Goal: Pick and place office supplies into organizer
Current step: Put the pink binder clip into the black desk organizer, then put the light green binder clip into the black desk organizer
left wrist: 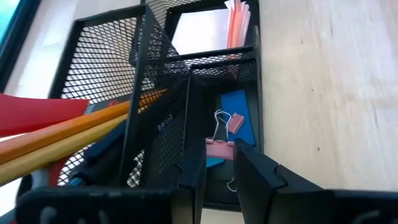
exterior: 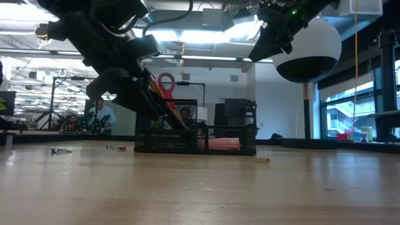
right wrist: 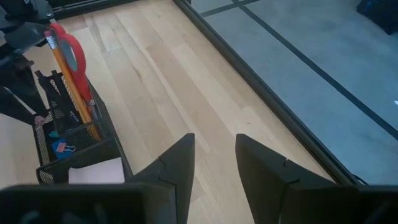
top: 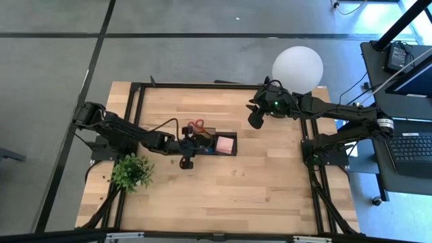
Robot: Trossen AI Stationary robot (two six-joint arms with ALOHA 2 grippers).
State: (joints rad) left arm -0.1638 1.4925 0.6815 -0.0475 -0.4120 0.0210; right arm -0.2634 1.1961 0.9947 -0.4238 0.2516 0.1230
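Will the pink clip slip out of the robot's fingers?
Probably not. The left gripper pinches the pink clip by its flat body over the organizer. It looks small and light, so likely easy to hold. Its thin wire handles may swing or catch on the mesh.

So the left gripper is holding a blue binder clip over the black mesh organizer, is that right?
Not quite: the binder clip between the left gripper's fingers is pink, not blue, as the left wrist view shows. It is indeed held over the black mesh organizer.
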